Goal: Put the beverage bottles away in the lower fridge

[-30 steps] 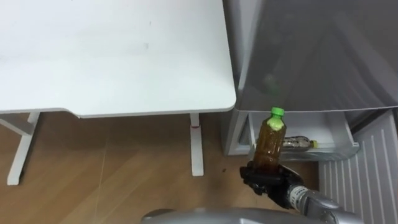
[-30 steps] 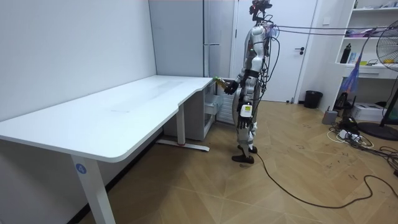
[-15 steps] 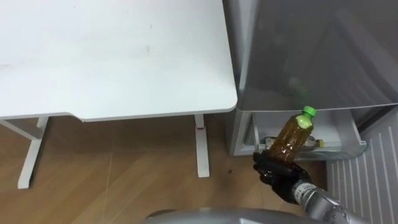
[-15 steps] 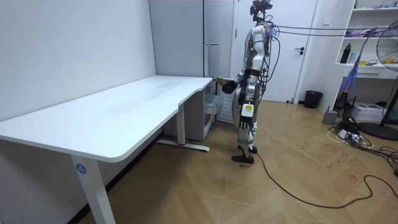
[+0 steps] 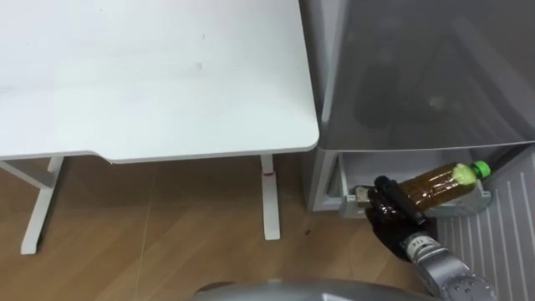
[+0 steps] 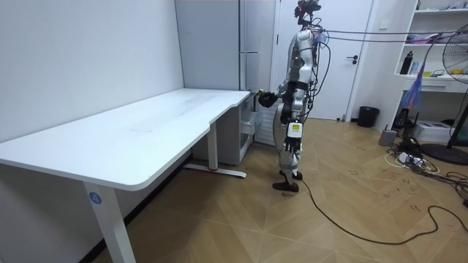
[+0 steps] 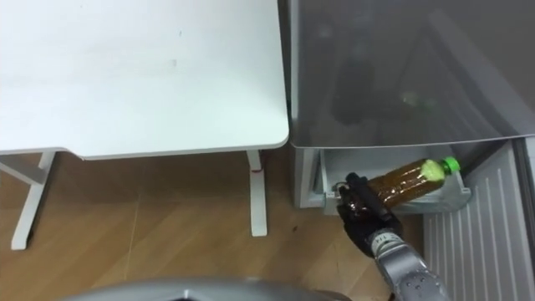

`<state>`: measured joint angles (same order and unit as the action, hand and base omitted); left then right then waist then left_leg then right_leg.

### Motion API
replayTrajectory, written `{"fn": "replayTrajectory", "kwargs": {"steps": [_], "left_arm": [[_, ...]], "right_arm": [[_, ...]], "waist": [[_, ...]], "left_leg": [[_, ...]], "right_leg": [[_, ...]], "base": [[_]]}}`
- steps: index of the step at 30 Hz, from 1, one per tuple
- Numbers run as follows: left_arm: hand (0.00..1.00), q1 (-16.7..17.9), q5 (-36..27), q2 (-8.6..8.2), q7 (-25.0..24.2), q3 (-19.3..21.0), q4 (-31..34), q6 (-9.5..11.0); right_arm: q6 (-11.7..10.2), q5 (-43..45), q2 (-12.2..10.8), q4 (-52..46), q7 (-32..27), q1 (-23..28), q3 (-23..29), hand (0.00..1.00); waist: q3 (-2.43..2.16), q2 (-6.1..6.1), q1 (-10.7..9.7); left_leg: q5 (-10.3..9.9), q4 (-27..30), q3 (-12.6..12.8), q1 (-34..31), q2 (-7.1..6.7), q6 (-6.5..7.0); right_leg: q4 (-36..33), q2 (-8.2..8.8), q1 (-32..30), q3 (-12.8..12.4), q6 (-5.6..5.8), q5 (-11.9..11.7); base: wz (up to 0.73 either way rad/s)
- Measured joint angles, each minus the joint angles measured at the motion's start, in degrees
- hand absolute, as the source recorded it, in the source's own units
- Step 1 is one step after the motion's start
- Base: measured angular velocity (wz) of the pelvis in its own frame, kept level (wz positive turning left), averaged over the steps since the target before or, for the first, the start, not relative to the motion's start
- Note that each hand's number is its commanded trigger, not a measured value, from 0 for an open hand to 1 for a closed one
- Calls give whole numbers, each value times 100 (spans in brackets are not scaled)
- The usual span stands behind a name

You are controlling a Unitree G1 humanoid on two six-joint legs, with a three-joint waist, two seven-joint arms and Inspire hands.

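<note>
A brown tea bottle with a green cap lies nearly level in my right hand, cap pointing right. The hand is shut on the bottle's lower half. It hovers over the open white drawer at the bottom of the grey fridge. The right eye view has the same bottle and hand. In the room view I stand facing the fridge at the desk's far end, with the right hand held out towards it.
A white desk fills the left, its leg on the wooden floor close to the fridge. The fridge's lower door stands open at the right, ribbed white inside.
My right hand has tipped the bottle from upright to almost lying flat, its cap swinging right, and has carried it right over the drawer.
</note>
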<state>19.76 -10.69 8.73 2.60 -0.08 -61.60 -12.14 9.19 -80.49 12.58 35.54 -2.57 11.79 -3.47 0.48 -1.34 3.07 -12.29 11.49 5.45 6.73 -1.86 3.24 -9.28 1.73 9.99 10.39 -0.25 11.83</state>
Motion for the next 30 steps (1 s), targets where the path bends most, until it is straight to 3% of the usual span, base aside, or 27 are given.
{"fn": "replayTrajectory", "kwargs": {"steps": [11,16,23,30], "left_arm": [[0,137,249,-7,-118,13,130,-52],[0,135,292,-16,-209,221,136,-43],[0,272,405,-7,-225,226,134,-77],[0,55,406,98,-360,210,191,-183]], "right_arm": [[-101,-302,-102,2,5,4,94,100],[-90,-302,-103,85,31,-19,246,100],[-78,-359,-101,578,77,-284,605,100],[-42,-493,103,1225,56,-1049,770,100]], "waist": [[-4,1,2],[-19,35,12],[-26,87,-24],[-24,55,-130]], "left_leg": [[-3,12,-77,-20,-11,-3],[-1,9,-167,65,-64,0],[-3,12,-247,62,-87,6],[0,180,-324,-365,-81,4]], "right_leg": [[47,11,14,87,-4,8],[51,29,136,171,25,54],[56,44,180,246,35,65],[-12,68,-146,374,18,65]], "base": [[4],[8],[6],[9]]}}
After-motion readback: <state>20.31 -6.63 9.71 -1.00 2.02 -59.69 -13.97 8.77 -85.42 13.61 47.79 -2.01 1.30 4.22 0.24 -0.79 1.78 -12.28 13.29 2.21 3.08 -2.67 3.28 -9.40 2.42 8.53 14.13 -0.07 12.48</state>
